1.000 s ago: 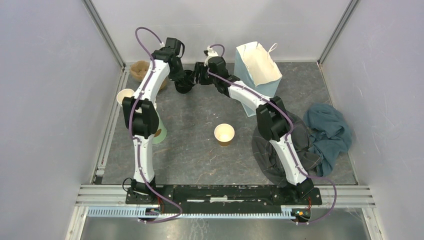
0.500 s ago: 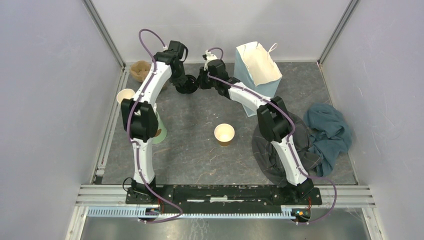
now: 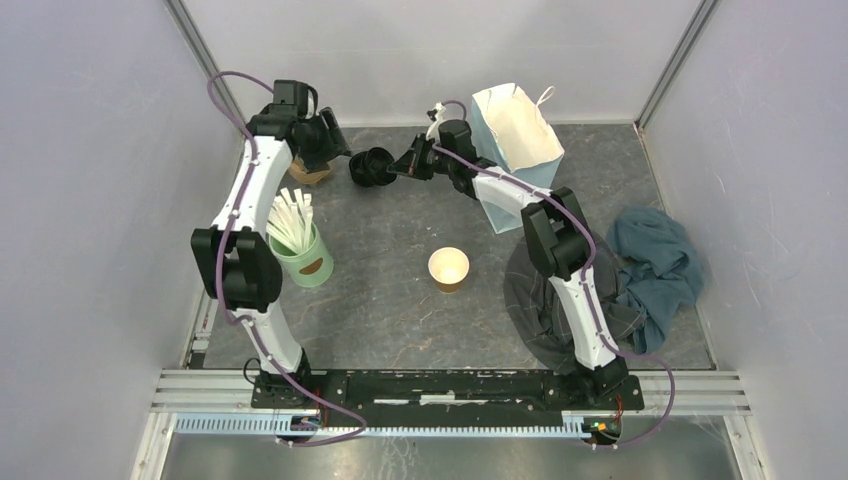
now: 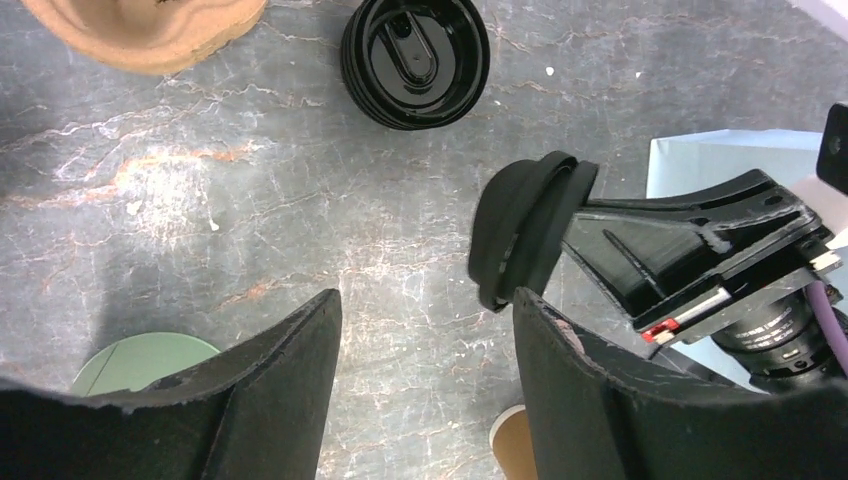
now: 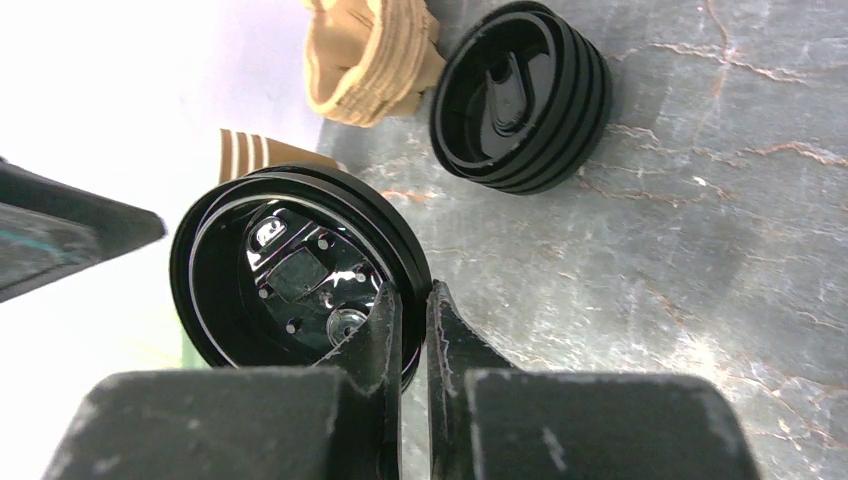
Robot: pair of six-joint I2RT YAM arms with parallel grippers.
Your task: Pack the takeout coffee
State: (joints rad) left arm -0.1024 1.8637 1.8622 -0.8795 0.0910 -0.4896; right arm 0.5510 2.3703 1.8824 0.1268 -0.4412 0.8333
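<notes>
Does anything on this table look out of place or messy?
A dark grey cloth and a teal cloth lie crumpled at the right side, the grey one under the right arm. The brown paper cup in the middle stands open without a lid; the right gripper's jaws pinch a black lid by its rim, on edge.

You're looking at the left arm point(image 3: 243, 190) and right arm point(image 3: 500, 193): white shells, black joints, purple cables point(image 3: 228, 74) trailing up from the black base plate point(image 3: 440, 387).
</notes>
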